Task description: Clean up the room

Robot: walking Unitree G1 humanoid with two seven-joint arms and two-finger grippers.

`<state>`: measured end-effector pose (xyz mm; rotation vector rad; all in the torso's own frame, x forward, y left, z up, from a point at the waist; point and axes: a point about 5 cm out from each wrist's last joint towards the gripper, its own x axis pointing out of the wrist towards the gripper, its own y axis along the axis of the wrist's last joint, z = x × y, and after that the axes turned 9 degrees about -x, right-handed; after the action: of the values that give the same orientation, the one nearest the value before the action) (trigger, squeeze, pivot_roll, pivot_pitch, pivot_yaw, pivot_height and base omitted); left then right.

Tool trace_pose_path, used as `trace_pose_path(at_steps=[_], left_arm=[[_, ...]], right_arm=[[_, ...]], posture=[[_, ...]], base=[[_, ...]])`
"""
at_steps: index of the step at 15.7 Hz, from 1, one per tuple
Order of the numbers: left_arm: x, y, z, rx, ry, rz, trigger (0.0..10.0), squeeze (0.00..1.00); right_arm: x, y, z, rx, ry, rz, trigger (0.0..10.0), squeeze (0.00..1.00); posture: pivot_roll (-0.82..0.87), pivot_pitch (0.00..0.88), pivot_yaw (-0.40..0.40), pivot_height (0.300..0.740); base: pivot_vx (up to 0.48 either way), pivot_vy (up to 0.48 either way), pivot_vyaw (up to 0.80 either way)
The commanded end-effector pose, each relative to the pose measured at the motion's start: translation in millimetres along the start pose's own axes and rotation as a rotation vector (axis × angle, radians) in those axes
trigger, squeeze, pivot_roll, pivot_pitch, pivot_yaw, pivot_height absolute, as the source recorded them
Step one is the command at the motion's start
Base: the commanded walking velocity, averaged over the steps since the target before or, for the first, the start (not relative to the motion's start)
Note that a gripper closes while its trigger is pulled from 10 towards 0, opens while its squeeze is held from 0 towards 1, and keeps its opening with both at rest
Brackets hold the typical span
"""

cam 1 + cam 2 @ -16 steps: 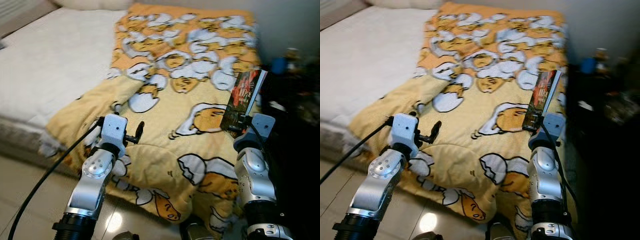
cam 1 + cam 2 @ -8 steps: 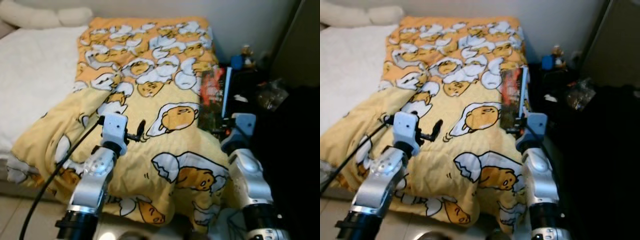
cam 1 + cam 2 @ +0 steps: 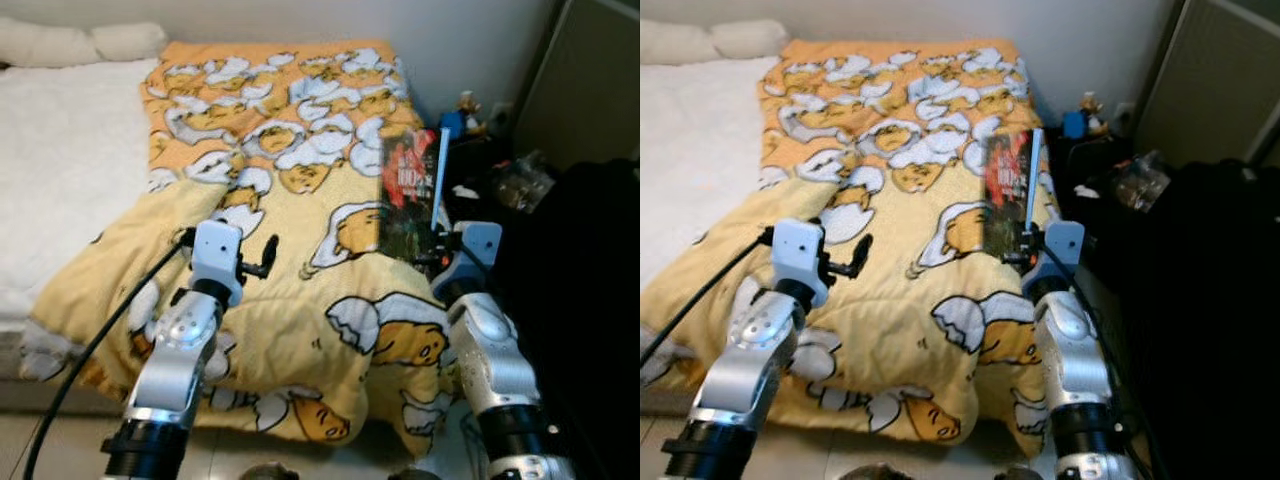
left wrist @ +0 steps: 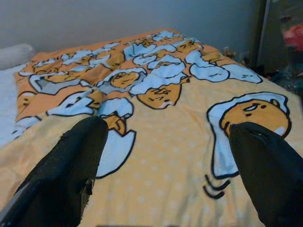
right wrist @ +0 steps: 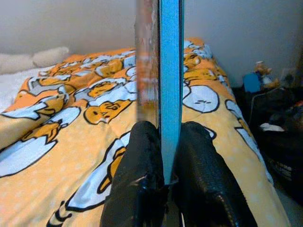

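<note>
The view has swung right along the bed (image 3: pixel 60 170); the right claw (image 5: pixel 163 156) still clamps the upright red-covered book (image 3: pixel 408 195), left claw (image 4: pixel 165 156) spread open.

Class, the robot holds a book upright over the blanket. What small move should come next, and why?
Probably carry the book, clamped upright in the right gripper, toward the dark cluttered side right of the bed. It hangs over the yellow blanket, and the left gripper is open, holding nothing.
</note>
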<state>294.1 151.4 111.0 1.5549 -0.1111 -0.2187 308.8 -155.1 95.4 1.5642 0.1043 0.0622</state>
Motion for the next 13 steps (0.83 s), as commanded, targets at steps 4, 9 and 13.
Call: trace_pose_path(at_steps=[4,9,13], left_arm=[[1.0,1.6,-6.9,0.012,0.019,-0.011,10.0,0.17],[3.0,3.9,-7.4,0.01,0.024,-0.008,10.0,0.17],[5.8,6.3,-7.3,0.009,0.023,-0.003,10.0,0.18]], right_arm=[[5.3,13.1,-1.9,0.011,0.007,0.039,10.0,0.0],[5.3,11.7,0.6,0.022,-0.013,0.025,10.0,0.0],[6.5,13.0,1.4,0.021,-0.017,0.024,10.0,0.0]], posture=[[0.03,0.003,0.049,0.74],[0.03,0.022,0.055,0.74],[0.03,0.024,0.054,0.74]], base=[[0.0,0.32,0.0],[0.0,0.337,-0.64],[0.0,0.354,-0.8]])
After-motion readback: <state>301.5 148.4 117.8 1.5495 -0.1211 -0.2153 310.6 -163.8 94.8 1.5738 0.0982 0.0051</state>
